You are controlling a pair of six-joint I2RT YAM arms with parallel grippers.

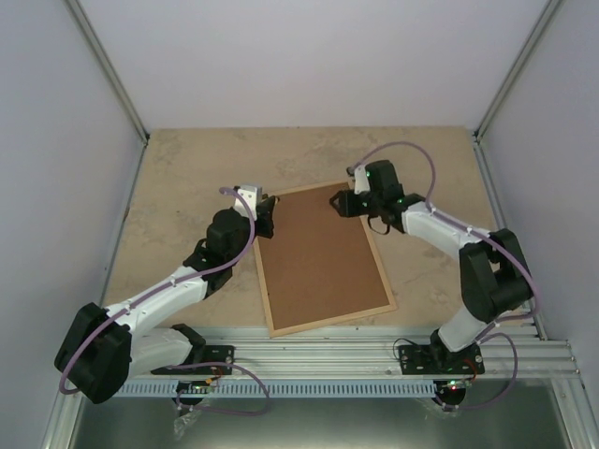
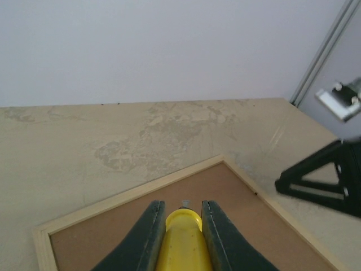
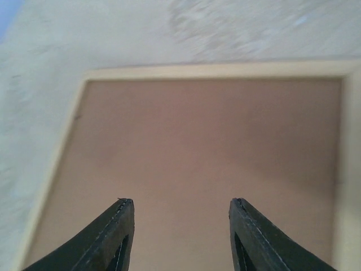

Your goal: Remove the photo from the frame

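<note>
The frame (image 1: 328, 321) of pale wood lies face down on the table, with its brown backing board (image 1: 318, 253) facing up. The photo is hidden under the board. My left gripper (image 1: 267, 213) is over the frame's far left corner. In the left wrist view its jaws (image 2: 183, 204) are close together on a yellow tool (image 2: 183, 237), whose tip is small and grey. My right gripper (image 1: 339, 201) hovers open and empty over the far right corner. The right wrist view shows its fingers (image 3: 181, 201) above the board (image 3: 208, 135), inside the moulding (image 3: 214, 70).
The beige stone-patterned table (image 1: 187, 168) has white walls at the back and both sides. An aluminium rail (image 1: 374, 341) with the arm bases runs along the near edge. A finger of the right gripper (image 2: 321, 183) shows at the right of the left wrist view.
</note>
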